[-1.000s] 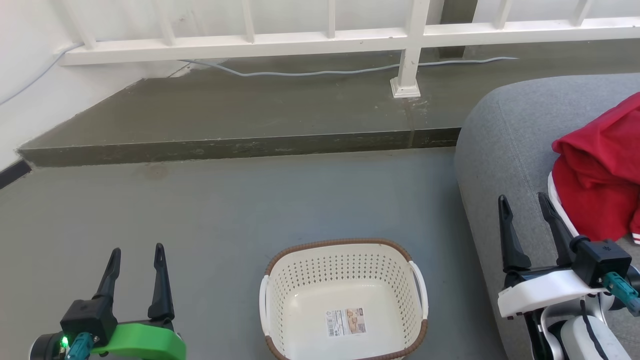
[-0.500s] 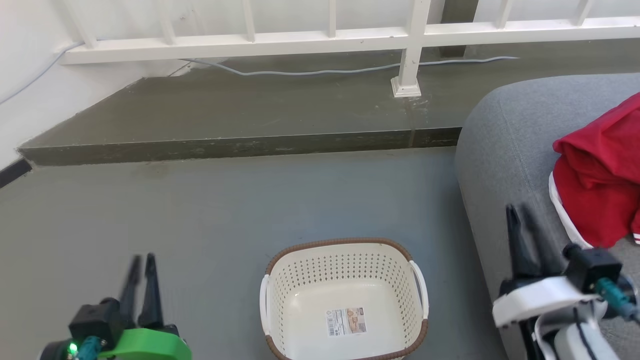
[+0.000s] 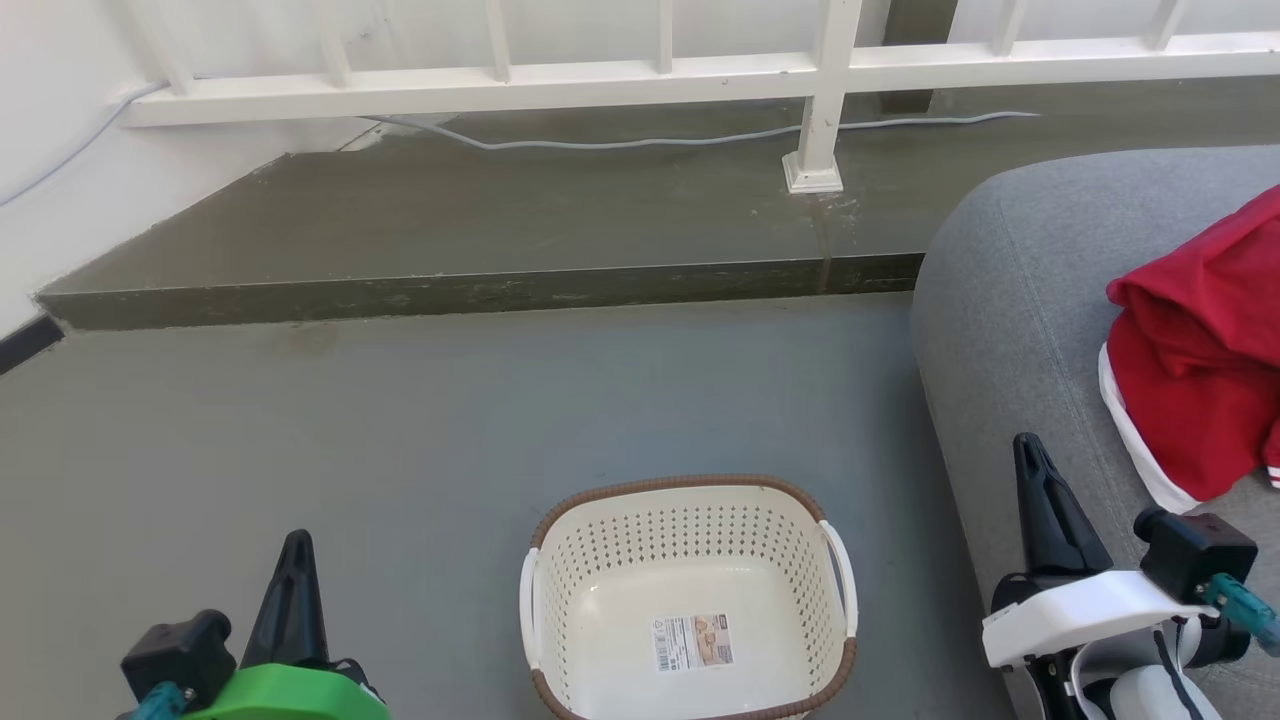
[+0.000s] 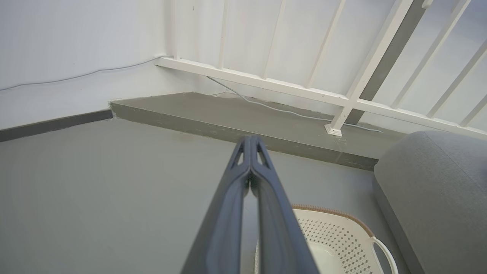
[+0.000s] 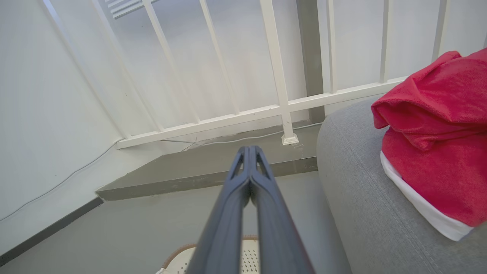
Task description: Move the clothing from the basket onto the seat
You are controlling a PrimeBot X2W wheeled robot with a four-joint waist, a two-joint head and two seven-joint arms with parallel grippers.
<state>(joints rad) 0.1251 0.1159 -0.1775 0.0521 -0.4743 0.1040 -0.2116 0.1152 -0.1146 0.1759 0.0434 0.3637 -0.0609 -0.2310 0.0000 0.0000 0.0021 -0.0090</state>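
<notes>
The red clothing [image 3: 1200, 350] with white trim lies in a heap on the grey seat [image 3: 1010, 300] at the right, also seen as the clothing [image 5: 437, 144] on the seat [image 5: 361, 213] in the right wrist view. The cream basket [image 3: 690, 520] with a brown rim stands on the floor at bottom centre, holding just its label sticker. My left gripper [image 3: 296, 545] is shut on nothing, low at the left of the basket; its fingers [image 4: 249, 160] meet at the tip. My right gripper [image 3: 1026, 447] is shut and empty over the seat's left edge, left of the clothing.
A raised dark step [image 3: 480, 290] crosses the floor behind the basket. A white railing [image 3: 820, 90] with a post stands on it, and a pale cable [image 3: 640, 142] runs along its base. A white wall [image 3: 50, 200] closes the left side.
Both grippers have gone from open to shut on nothing. Both have also sunk lower in the head view. The clothing and basket have not moved.
</notes>
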